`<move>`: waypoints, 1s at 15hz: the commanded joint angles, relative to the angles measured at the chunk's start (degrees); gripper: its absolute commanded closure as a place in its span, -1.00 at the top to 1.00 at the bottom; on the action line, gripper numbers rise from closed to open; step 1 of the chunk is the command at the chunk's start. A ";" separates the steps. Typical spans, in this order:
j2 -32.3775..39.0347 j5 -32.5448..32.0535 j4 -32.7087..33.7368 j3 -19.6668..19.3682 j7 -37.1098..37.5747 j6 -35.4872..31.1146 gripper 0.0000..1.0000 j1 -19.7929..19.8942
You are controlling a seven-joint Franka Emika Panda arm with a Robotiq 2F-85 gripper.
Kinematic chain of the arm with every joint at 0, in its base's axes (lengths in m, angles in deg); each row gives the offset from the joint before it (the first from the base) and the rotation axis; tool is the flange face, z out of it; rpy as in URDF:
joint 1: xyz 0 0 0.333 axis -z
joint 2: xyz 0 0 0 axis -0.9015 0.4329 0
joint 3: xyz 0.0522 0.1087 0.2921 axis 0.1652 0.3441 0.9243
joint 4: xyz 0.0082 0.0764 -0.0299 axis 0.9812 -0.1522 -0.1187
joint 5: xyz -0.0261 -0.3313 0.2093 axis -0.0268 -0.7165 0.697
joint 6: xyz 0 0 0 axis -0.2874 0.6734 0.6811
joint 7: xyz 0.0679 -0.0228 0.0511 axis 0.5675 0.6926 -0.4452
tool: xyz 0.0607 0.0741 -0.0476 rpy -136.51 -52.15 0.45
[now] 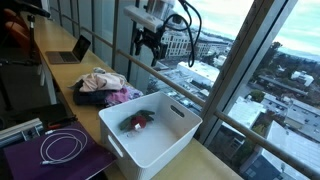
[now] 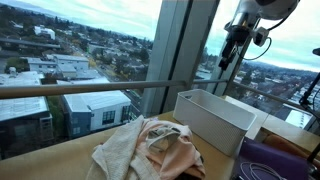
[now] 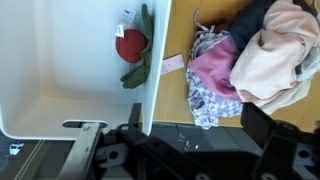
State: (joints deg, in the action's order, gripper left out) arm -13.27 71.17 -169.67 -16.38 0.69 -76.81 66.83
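Observation:
My gripper hangs open and empty, high above the table, over the gap between the white bin and the pile of clothes. In the wrist view its dark fingers frame the table edge, gripper with nothing between them. A red and green cloth item lies inside the bin. The pile shows pink and cream garments. In an exterior view the gripper hovers well above the bin and the clothes.
A laptop stands open at the far end of the wooden table. A coiled white cable lies on a purple mat near the bin. A window railing and glass run along the table's edge.

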 commanded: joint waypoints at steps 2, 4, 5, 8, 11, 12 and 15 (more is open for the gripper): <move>3.91 1.00 -4.79 -0.12 -2.71 -8.96 1.00 0.46; 5.99 0.06 -5.06 -0.08 -3.18 -11.88 1.00 0.78; 6.86 -0.37 -5.13 -0.06 -3.37 -13.27 1.00 0.93; 9.88 -1.45 -4.38 0.24 -4.07 -15.89 1.00 1.15; 11.74 -2.39 -4.56 0.31 -4.78 -18.10 1.00 1.44; 12.49 -2.66 -4.61 0.18 -5.27 -18.71 1.00 1.75; 14.02 -4.06 -4.54 -0.43 -5.95 -20.15 1.00 3.27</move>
State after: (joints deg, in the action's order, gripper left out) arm -0.56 68.56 -174.78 -16.44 -3.58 -95.30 68.38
